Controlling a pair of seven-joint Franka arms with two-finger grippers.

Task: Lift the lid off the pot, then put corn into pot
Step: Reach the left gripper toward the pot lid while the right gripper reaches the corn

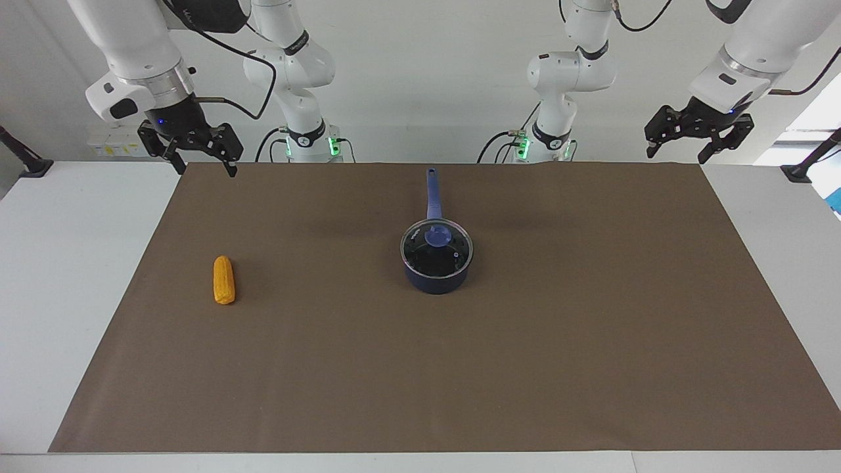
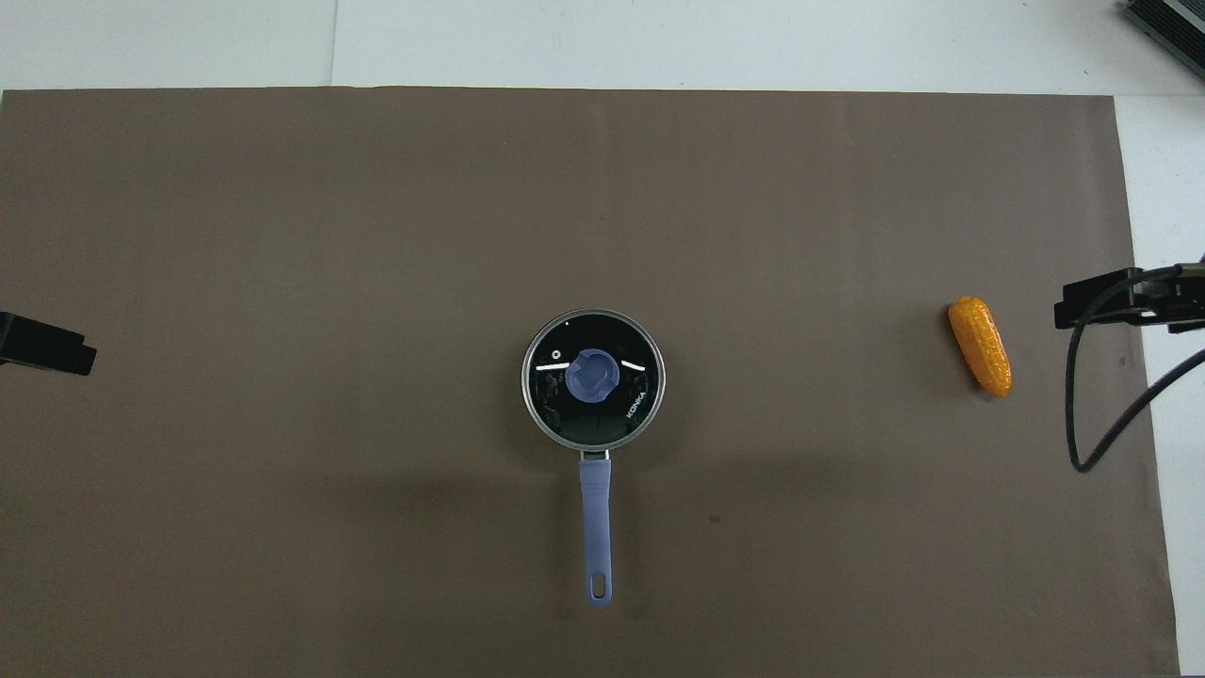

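With lid (image 1: 437, 246) on, pot (image 1: 436, 276) handle points toward robots.

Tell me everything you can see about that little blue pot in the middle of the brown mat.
The pot is a small dark navy saucepan standing upright near the middle of the brown mat. Its long, straight, lighter blue handle, with a hanging hole at the end, points toward the robots. A clear glass lid with a metal rim and a blue knob sits on it, closing it; the inside looks black. Nothing else touches it.
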